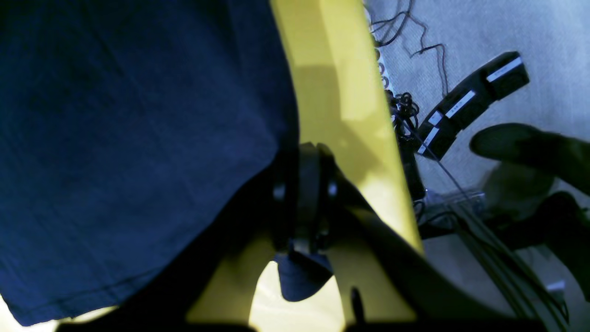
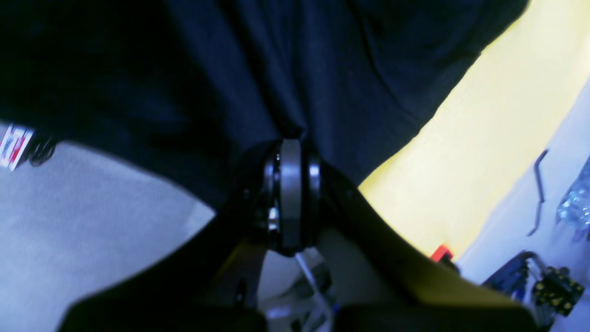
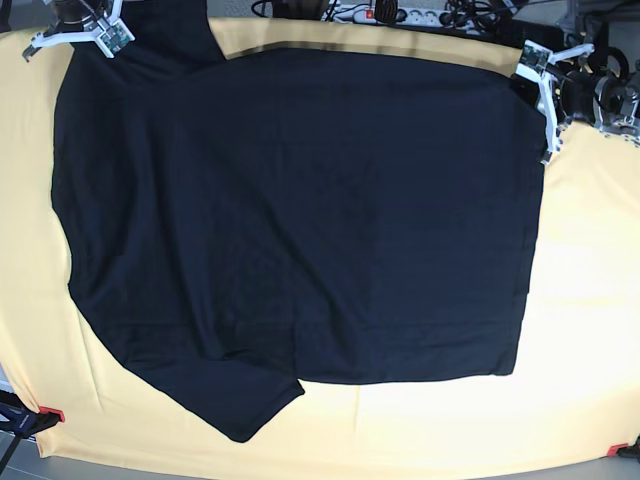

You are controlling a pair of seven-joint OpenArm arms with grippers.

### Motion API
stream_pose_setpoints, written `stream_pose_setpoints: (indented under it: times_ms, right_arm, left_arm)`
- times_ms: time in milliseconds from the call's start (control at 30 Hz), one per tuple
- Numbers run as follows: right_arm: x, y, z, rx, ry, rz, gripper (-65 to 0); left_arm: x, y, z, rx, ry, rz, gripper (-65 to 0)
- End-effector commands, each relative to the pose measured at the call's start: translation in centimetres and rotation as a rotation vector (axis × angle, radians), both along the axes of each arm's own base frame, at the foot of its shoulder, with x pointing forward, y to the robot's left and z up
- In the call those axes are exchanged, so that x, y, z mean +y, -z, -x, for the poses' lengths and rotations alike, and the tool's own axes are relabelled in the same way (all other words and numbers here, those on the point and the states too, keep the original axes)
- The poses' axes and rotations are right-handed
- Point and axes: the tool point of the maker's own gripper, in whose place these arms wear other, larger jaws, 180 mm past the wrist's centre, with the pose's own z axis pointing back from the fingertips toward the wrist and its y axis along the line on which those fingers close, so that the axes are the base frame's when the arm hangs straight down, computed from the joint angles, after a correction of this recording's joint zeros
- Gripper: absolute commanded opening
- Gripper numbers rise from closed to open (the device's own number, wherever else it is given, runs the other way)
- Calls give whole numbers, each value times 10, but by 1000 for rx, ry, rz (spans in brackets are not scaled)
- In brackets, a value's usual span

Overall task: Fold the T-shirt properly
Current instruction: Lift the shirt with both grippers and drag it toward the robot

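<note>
The T-shirt (image 3: 300,220) is dark navy, almost black, and lies spread over most of the yellow-covered table (image 3: 590,300), one sleeve pointing to the near left. Its far edge looks slightly raised, with a shadow band beneath. At the far right corner of the shirt my left gripper (image 3: 532,75) is shut on the T-shirt. In the left wrist view the gripper (image 1: 305,159) pinches cloth (image 1: 138,138), and a small tip of fabric pokes out behind the fingers. My right gripper (image 3: 92,35) at the far left corner is also shut on the T-shirt; the fabric (image 2: 322,69) bunches into the closed gripper (image 2: 290,150).
A power strip and tangled cables (image 3: 390,12) run along the table's back edge. Red clamps (image 3: 50,413) hold the yellow cloth at the near corners. Beyond the table edge are black labelled boxes (image 1: 474,101) and wires on a grey floor.
</note>
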Motion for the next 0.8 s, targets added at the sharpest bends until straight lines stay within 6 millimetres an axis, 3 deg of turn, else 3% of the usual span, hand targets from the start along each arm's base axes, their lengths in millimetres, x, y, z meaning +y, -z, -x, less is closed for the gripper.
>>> stream_pose_setpoints:
  times_ms: [0, 133, 267, 400, 567, 633, 767]
  right_arm:
    - [-3, -3, 6, 14, 3, 16, -650]
    - [-3, 0, 26, 80, 14, 11, -650]
    - [-3, -1, 24, 70, 9, 14, -650]
    - [1, -4, 3, -6, -8, -8, -650]
    - [11, -12, -39, -119, -72, -35, -650]
    - [14, -18, -59, -169, -97, -37, -650]
    - [10, -30, -87, -251, -111, -15, -650]
  left_arm:
    - [1, -8, 0, -3, 21, -8, -650]
    - [-10, -12, 18, 32, 66, 13, -650]
    - [-8, -11, 22, 20, 84, -30, -650]
    - [17, -4, 6, -70, 74, -189, -650]
    - [43, -2, -11, -153, 59, -338, -650]
    - [40, -2, -15, -175, 43, -325, -650]
    - [20, -3, -46, -354, -35, -231, -650]
